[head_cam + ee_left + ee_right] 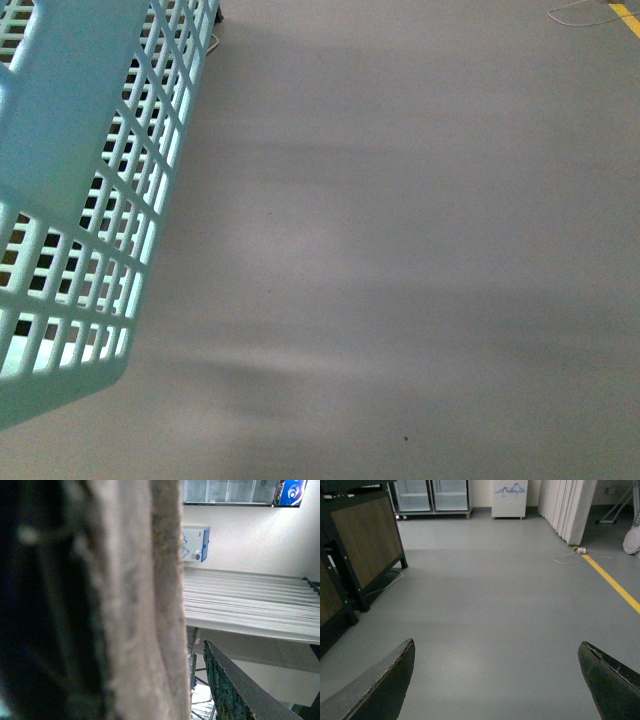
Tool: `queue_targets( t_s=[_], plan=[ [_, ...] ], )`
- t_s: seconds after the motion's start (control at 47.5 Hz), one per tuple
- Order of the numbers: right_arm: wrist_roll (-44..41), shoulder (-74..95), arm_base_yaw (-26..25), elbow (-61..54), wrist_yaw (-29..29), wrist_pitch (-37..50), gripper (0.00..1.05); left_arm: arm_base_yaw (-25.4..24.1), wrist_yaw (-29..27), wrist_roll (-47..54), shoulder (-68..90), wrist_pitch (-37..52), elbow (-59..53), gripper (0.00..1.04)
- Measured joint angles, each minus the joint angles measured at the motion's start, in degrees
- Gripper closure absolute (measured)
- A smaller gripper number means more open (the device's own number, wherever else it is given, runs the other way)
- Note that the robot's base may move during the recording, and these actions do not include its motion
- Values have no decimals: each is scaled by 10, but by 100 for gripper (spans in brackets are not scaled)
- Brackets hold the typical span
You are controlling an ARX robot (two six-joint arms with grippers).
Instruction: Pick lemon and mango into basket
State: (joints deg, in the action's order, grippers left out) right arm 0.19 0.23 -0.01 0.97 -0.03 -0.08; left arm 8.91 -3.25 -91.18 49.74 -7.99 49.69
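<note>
- Jaws of the right pincer [496, 645] stand wide apart with nothing between them; only bare grey floor [485, 595] shows in the gap.
- Beyond that pincer the floor runs on to a dark stand [365, 540] with brown panels on the left, a yellow line [612, 582] and a loose cable [575, 557] on the right, and glass-door fridges [432, 495] at the far wall.
- Of the left pincer [200, 695] only one dark finger [235, 692] is plain. A blurred grey-brown mass [135, 605] fills about the left half of its wrist view, so whether it is closed, and on what, cannot be told.
- The basket [70, 150] sits at the near left of the front view, tilted, with its slotted wall towards the camera. Its inside and handle are out of frame.
- Neither lemon nor mango shows in any view. Where they lie cannot be said, nor whether either is already in the basket.
- Judged from this, the work is at the seeking stage: the right pincer is ready to grasp but has no fruit before it.
- The next move calls for bringing the fruit into sight, then lowering the spread jaws over the lemon or mango. The basket must stay within reach on the left.
</note>
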Motion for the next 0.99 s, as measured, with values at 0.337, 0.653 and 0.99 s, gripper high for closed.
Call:
queue_targets(
  t_s=[0.337,0.653,0.99],
  plan=[
    [0,0,0,0,0,0,9,0,0,0,0,0,0,77],
    [0,0,0,0,0,0,9,0,0,0,0,0,0,77],
    [0,0,0,0,0,0,9,0,0,0,0,0,0,77]
  ],
)
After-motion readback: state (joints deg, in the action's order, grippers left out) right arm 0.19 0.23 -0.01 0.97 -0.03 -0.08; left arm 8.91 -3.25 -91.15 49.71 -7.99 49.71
